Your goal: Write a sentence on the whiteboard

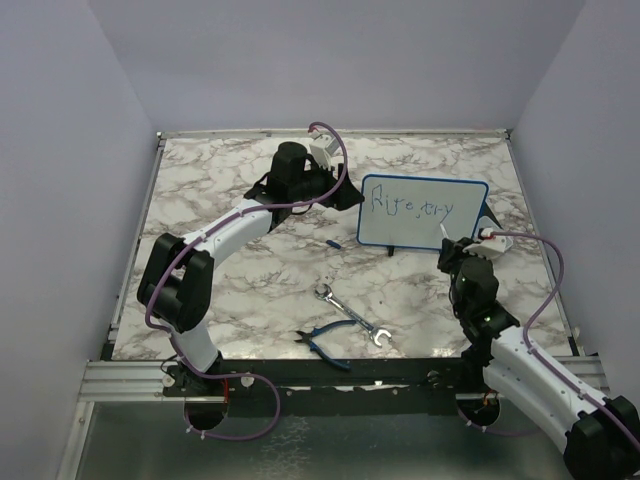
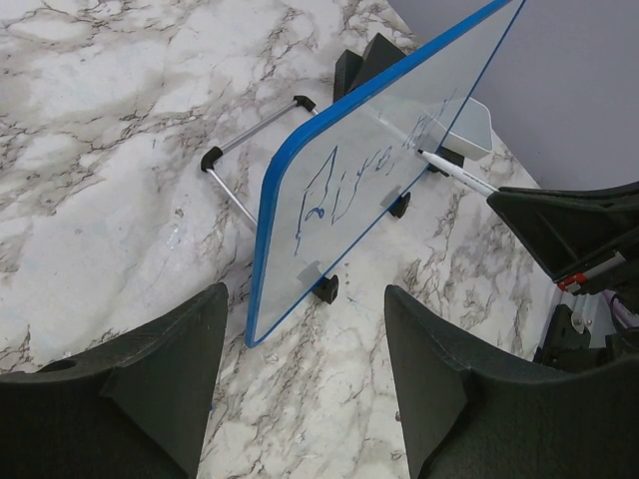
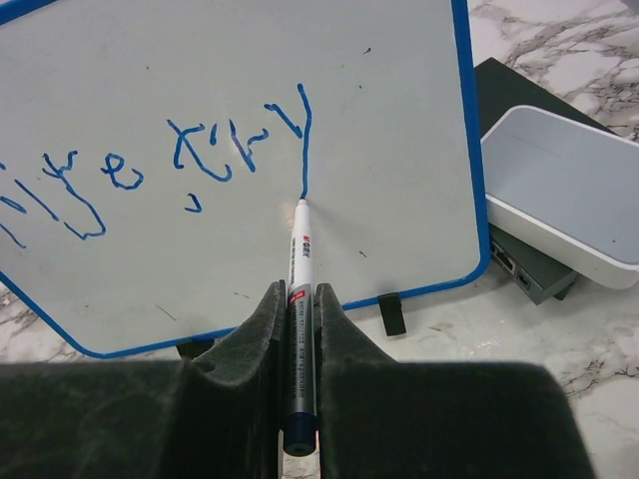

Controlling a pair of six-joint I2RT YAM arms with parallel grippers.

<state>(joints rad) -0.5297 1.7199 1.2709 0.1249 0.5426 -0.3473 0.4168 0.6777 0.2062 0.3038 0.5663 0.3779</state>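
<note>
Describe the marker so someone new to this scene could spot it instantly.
Find the whiteboard standing far right on the table. In front of it, the right gripper has its jaws shut on the marker. It is the only thin white stick, its tip on the tail of the blue y.

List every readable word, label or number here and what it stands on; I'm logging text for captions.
"Rite, try" (roughly, a scrawl): the blue handwritten sentence on the whiteboard.
Printed label with a red mark on the marker: too small to read.
No other text shows.
</note>
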